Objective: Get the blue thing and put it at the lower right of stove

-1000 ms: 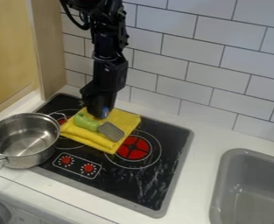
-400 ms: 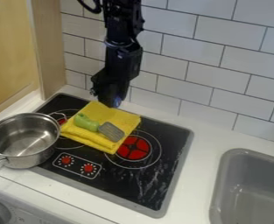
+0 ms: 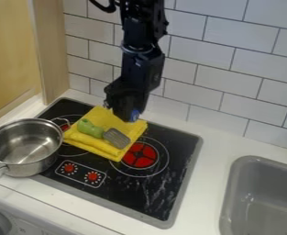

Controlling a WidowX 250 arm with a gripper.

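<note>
The black robot arm has chunky angular segments, a looping black cable, and seemingly small bolts.

The black arm (image 3: pixel 138 69) and the blue thing (image 3: pixel 134 115) at its lower end have moved toward the sink (image 3: pixel 234 190), across the yellow cloth's back edge.

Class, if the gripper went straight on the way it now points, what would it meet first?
The gripper, holding the blue thing, would probably meet the right part of the yellow cloth or the stove beside it; depth is unclear.
</note>
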